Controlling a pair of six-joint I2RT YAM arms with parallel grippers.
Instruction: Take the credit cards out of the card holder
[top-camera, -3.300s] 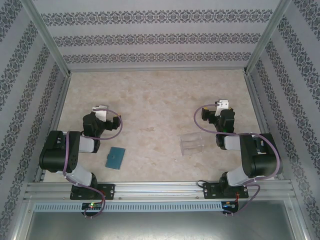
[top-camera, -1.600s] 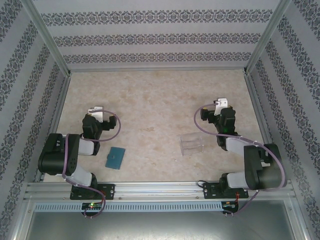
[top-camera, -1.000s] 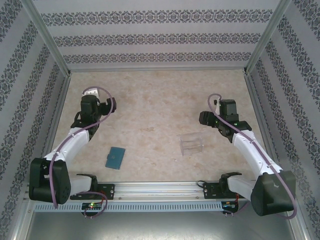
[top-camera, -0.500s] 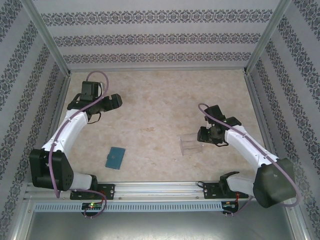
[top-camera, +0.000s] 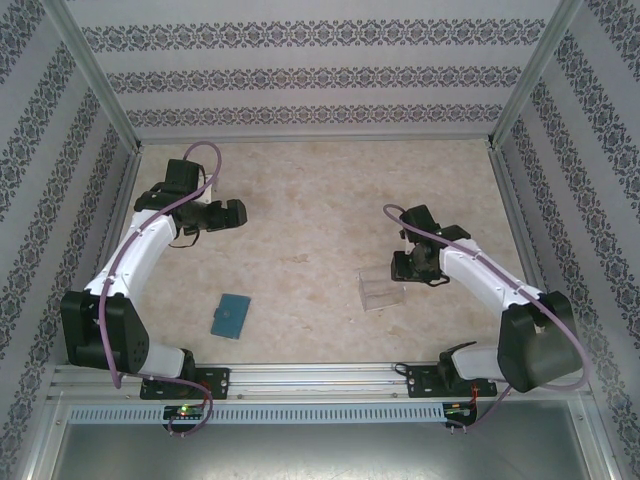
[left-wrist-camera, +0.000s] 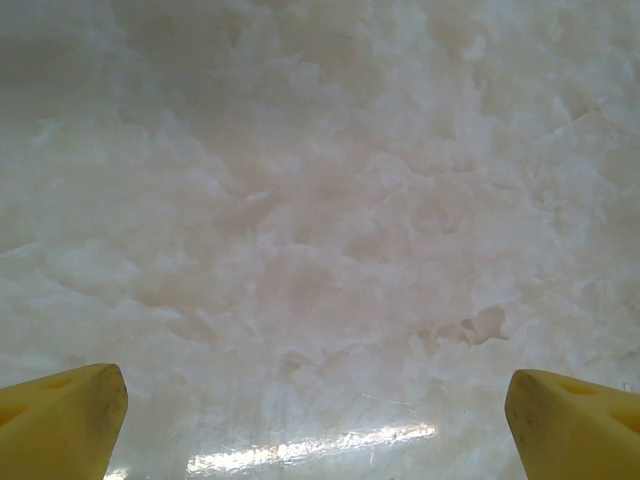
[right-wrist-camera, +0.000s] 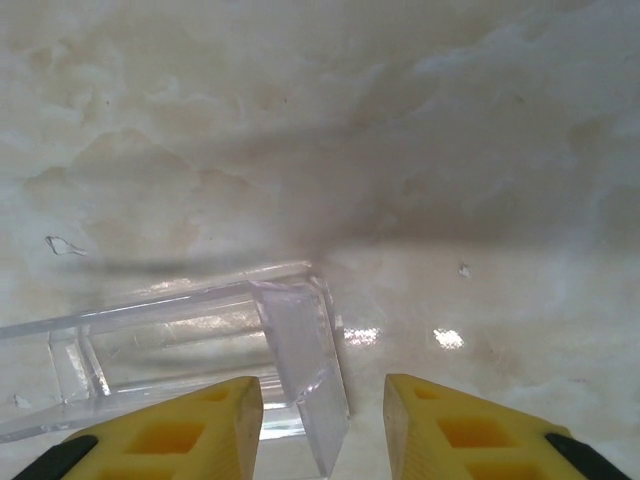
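Right pincer (right-wrist-camera: 322, 395): astride end wall of clear plastic box (right-wrist-camera: 180, 335); whether clamped cannot be told.
Left pincer (left-wrist-camera: 312, 405): spread wide; teal folding card holder (top-camera: 231, 315), well to the near side of it, to be approached squarely.

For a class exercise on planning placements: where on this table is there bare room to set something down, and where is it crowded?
Bare: the middle of the table between card holder and clear box, and the far stretch between left gripper and right gripper. Crowded: around the clear box, where the right gripper hangs.

Left gripper (left-wrist-camera: 320, 425) wide open — right gripper (right-wrist-camera: 322, 430) jaws narrowly apart.
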